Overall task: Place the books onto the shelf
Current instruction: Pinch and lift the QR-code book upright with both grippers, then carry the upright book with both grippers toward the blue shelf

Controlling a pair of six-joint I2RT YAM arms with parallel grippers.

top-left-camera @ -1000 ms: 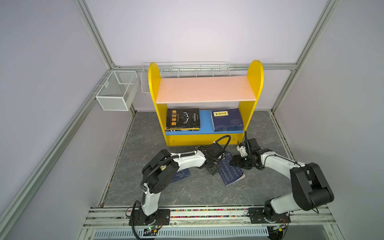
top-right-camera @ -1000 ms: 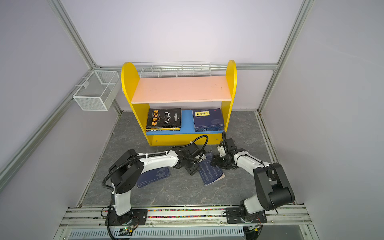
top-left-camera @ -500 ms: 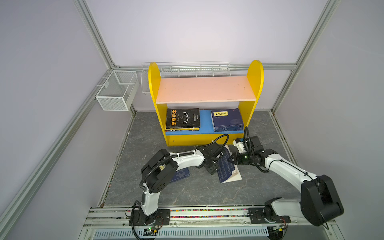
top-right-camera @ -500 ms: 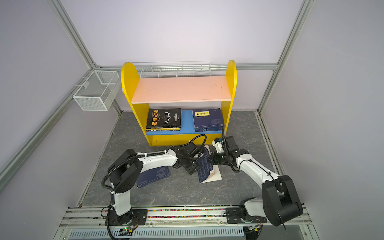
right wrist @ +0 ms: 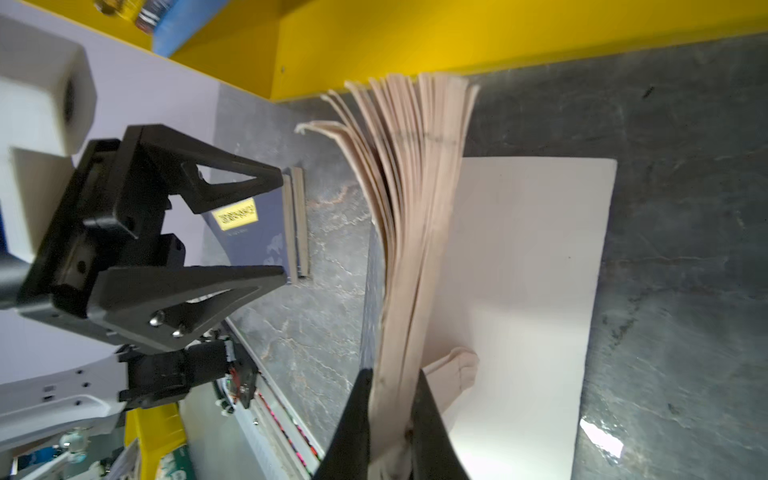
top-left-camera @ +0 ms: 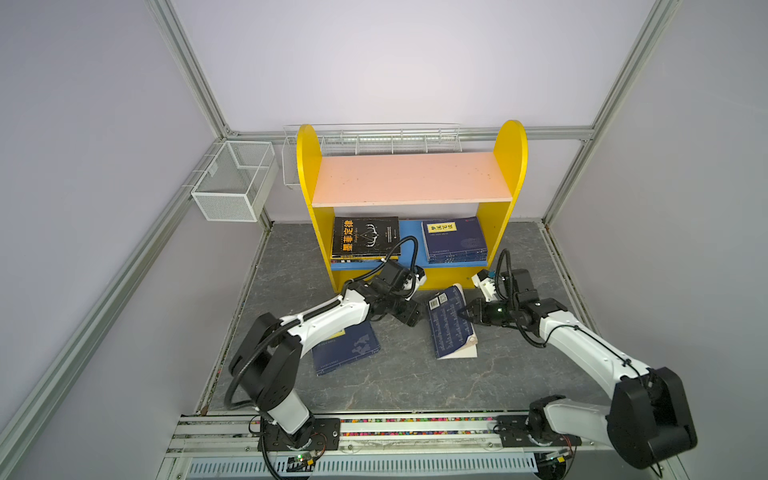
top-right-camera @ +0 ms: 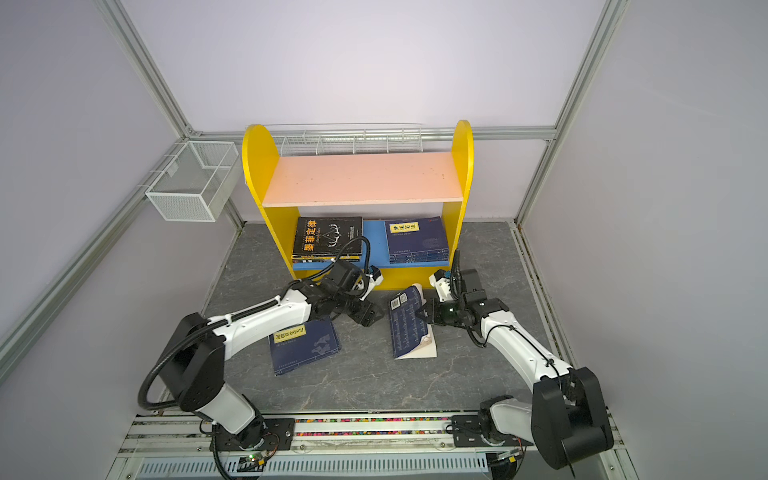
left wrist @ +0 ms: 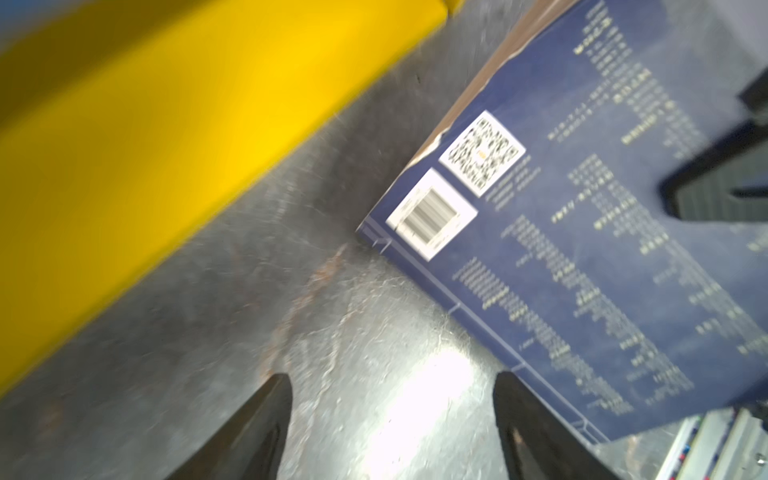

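- Near the middle of the table [top-left-camera: 415,386], just in front of the shelf [top-left-camera: 515,166], lies an open book [top-left-camera: 451,328] with a navy cover. Its barcode side faces up.
- One cover of this book rests flat on the table with its white inside showing. The pages and the barcode cover stand tilted up from it, fanned at the far end.
- On the book's right edge the right gripper [top-left-camera: 467,314] is clamped tight on the sheaf of pages and cover. In the right wrist view its fingers [right wrist: 353,424] pinch the paper from both sides.
- Just beside the book's left edge the left gripper [top-left-camera: 409,318] hangs low with its jaws apart and holds nothing. The left wrist view shows bare table between its fingers, with the book's barcode corner a little beyond them.
- Toward the table's left front a second navy book [top-right-camera: 305,343] with a yellow title label lies flat and shut, partly under the left arm and well apart from both grippers.
- On the shelf's blue lower board [top-left-camera: 411,232] a black book [top-left-camera: 363,237] tops a small pile at the left. A navy stack [top-left-camera: 455,241] lies at the right.
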